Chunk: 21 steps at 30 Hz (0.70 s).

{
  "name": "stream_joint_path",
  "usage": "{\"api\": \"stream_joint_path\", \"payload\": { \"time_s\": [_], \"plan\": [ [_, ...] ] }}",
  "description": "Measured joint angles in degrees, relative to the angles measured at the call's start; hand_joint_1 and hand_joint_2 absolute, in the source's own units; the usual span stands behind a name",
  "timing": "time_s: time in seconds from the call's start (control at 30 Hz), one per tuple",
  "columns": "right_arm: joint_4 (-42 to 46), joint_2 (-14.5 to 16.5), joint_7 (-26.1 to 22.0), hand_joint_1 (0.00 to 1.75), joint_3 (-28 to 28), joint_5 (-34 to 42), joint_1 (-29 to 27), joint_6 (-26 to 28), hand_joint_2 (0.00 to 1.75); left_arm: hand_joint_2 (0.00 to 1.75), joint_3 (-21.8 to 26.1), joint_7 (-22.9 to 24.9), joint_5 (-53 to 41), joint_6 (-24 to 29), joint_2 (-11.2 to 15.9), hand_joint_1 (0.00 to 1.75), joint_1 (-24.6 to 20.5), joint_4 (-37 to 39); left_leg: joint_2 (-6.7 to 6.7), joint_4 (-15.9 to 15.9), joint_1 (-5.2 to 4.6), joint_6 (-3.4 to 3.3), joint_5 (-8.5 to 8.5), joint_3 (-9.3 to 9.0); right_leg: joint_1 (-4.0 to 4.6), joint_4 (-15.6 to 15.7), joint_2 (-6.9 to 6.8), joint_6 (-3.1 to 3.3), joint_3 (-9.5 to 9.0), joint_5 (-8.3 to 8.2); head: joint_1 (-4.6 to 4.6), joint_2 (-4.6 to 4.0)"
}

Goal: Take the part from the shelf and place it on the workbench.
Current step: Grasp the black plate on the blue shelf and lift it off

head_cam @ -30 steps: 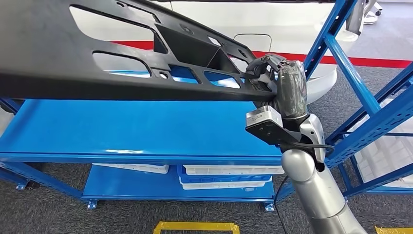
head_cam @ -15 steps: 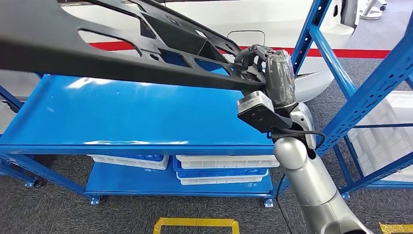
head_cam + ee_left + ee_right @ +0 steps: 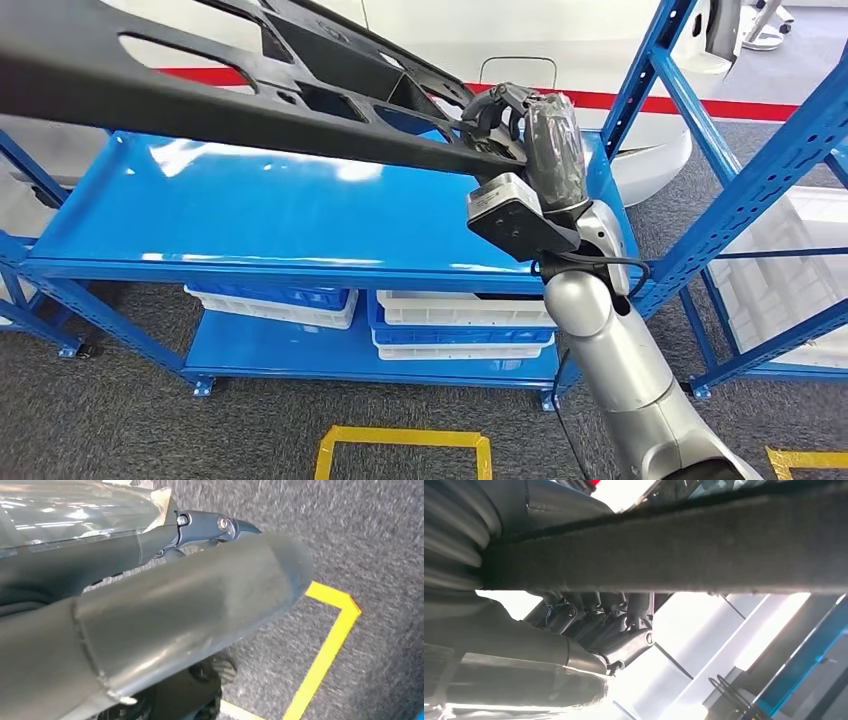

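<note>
Blue metal shelving on a grey carpeted workshop floor.
A blue shelf unit (image 3: 300, 215) stands on grey carpet (image 3: 120, 430), with white and blue bins (image 3: 460, 325) on its lower level. A second blue rack (image 3: 760, 190) stands just beside it. Yellow tape (image 3: 400, 440) marks the floor; a white, red-striped car body (image 3: 560, 50) stands behind.

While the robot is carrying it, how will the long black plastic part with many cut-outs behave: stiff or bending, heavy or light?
The long black plastic part probably stays fairly stiff: it spans the head view without visible sag. With its many cut-outs it is likely light for its size. Because the right hand grips only one end, it may swing or twist when turned.
</note>
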<state>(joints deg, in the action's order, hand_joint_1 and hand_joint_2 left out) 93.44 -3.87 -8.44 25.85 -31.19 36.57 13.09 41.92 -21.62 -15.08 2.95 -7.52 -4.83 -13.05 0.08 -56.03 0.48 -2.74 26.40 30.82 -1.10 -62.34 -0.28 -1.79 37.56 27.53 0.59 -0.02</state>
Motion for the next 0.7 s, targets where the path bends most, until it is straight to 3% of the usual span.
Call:
{"api": "stream_joint_path", "payload": {
  "time_s": [0.07, 0.1, 0.13, 0.17, 0.23, 0.3, 0.33, 0.37, 0.43, 0.47, 0.53, 0.57, 0.6, 0.63, 0.67, 0.7],
  "plan": [
    [-0.5, 0.0, 0.0, 1.75, 0.1, 0.0, 0.1, 0.0, 1.75, 0.0, 0.0, 0.0, 0.1, 0.0, 0.0, 0.0, 0.0, 0.0, 0.03, -0.1, -0.23, -0.42, -1.05, 1.44, 0.01, -7.7, 0.07, 0.55, 2.45, 4.49, -0.15, 0.0],
    [-0.9, 0.0, 0.0, 1.75, 0.2, 0.1, 0.1, 0.1, 1.75, 0.0, 0.0, 0.0, 0.1, 0.1, 0.0, 0.0, 0.0, 0.0, 0.03, -0.1, -0.34, -0.48, -1.56, 2.16, 0.01, -10.8, 0.08, 0.42, 3.03, 5.67, -0.16, 0.0],
    [-1.2, 0.1, 0.0, 1.75, 0.3, 0.1, 0.1, 0.1, 1.75, 0.0, 0.1, 0.0, 0.1, 0.1, 0.0, 0.0, 0.1, 0.0, 0.03, -0.2, -0.44, -0.48, -2.05, 2.85, 0.02, -12.1, 0.07, 0.04, 2.69, 5.79, -0.16, 0.0],
    [-1.5, 0.1, 0.0, 1.75, 0.3, 0.1, 0.1, 0.1, 1.75, 0.0, 0.1, 0.1, 0.1, 0.1, 0.0, 0.0, 0.1, 0.0, 0.0, -0.3, -0.51, -0.43, -2.49, 3.49, 0.03, -11.1, 0.07, -0.43, 1.24, 4.96, -0.19, 0.0],
    [-2.0, 0.4, 0.0, 1.75, 0.3, 0.1, 0.3, 0.1, 1.75, 0.0, 0.1, 0.1, 0.1, 0.2, 0.0, 0.0, 0.1, 0.1, -0.07, -0.6, -0.6, -0.14, -3.26, 4.6, 0.17, -3.6, 0.07, -0.78, -4.24, 2.89, -0.21, 0.0],
    [-2.3, 1.0, 0.0, 1.75, 0.4, 0.1, 0.6, 0.2, 1.75, 0.0, 0.2, 0.2, 0.1, 0.3, 0.0, 0.0, 0.1, 0.1, -0.09, -1.0, -0.81, 0.36, -3.99, 5.45, 0.63, 4.0, 0.08, -0.33, -8.99, 2.44, -0.17, 0.0],
    [-2.4, 1.3, 0.0, 1.75, 0.4, 0.1, 0.7, 0.3, 1.75, 0.0, 0.3, 0.2, 0.1, 0.3, 0.0, 0.0, 0.1, 0.1, -0.07, -1.1, -0.87, 0.64, -4.35, 5.71, 0.85, 5.8, 0.09, -0.04, -9.92, 2.61, -0.16, 0.0],
    [-2.5, 1.6, -0.1, 1.75, 0.5, 0.1, 0.7, 0.3, 1.75, 0.0, 0.4, 0.2, 0.1, 0.3, 0.0, 0.0, 0.1, 0.2, -0.07, -1.1, -0.95, 0.95, -4.77, 5.88, 1.0, 6.3, 0.1, 0.2, -9.94, 2.47, -0.13, 0.0],
    [-2.6, 2.0, 0.0, 1.75, 0.5, 0.0, 0.7, 0.5, 1.75, 0.0, 0.6, 0.2, 0.0, 0.4, 0.1, 0.0, 0.2, 0.3, -0.19, -1.6, -0.79, 1.55, -4.38, 6.4, 0.21, 6.3, 0.02, 1.06, -9.2, 1.64, -0.09, 0.0],
    [-2.7, 2.2, 0.0, 1.75, 0.5, 0.0, 0.7, 0.5, 1.75, 0.0, 0.7, 0.2, 0.0, 0.4, 0.2, 0.0, 0.3, 0.3, -0.25, -2.8, -0.66, 1.89, -2.89, 6.96, -0.18, 6.4, -0.06, 1.61, -8.76, 1.12, 0.01, 0.0],
    [-2.8, 2.7, 0.0, 1.75, 0.5, -0.1, 0.7, 0.6, 1.75, 0.0, 0.8, 0.2, -0.1, 0.4, 0.2, 0.0, 0.3, 0.3, -0.28, -8.4, -0.23, 2.61, 2.48, 8.76, -0.35, 6.4, -0.15, 2.3, -7.63, 0.0, 0.14, 0.0],
    [-2.8, 2.8, 0.0, 1.75, 0.5, -0.2, 0.7, 0.6, 1.75, 0.0, 0.9, 0.2, -0.1, 0.4, 0.2, 0.0, 0.2, 0.3, -0.27, -12.2, 0.01, 2.97, 4.91, 9.65, -0.31, 6.3, -0.19, 2.38, -6.91, -0.55, 0.17, 0.0],
    [-2.8, 2.9, 0.0, 1.75, 0.5, -0.2, 0.6, 0.6, 1.75, 0.0, 0.9, 0.2, -0.2, 0.4, 0.2, 0.0, 0.2, 0.3, -0.27, -15.5, 0.23, 3.28, 6.23, 10.22, -0.28, 6.2, -0.2, 2.33, -6.19, -1.1, 0.17, 0.0],
    [-2.9, 2.9, 0.0, 1.75, 0.5, -0.4, 0.5, 0.7, 1.75, 0.0, 0.9, 0.3, -0.3, 0.4, 0.2, 0.0, 0.2, 0.3, -0.26, -17.4, 0.44, 3.53, 6.17, 10.11, -0.3, 6.1, -0.21, 2.21, -5.45, -1.6, 0.18, 0.0],
    [-2.9, 2.9, 0.0, 1.75, 0.5, -0.5, 0.4, 0.7, 1.75, 0.0, 0.9, 0.4, -0.5, 0.4, 0.3, 0.0, 0.2, 0.3, -0.25, -17.5, 0.66, 3.73, 4.96, 9.11, -0.39, 5.9, -0.21, 1.98, -4.73, -2.01, 0.18, 0.0],
    [-2.9, 2.9, 0.0, 1.75, 0.5, -0.7, 0.3, 0.8, 1.75, 0.0, 0.9, 0.5, -0.7, 0.4, 0.3, 0.0, 0.1, 0.3, -0.25, -15.5, 0.89, 3.9, 3.26, 7.12, -0.51, 5.6, -0.21, 1.7, -4.04, -2.36, 0.19, 0.0]
  ]
}}
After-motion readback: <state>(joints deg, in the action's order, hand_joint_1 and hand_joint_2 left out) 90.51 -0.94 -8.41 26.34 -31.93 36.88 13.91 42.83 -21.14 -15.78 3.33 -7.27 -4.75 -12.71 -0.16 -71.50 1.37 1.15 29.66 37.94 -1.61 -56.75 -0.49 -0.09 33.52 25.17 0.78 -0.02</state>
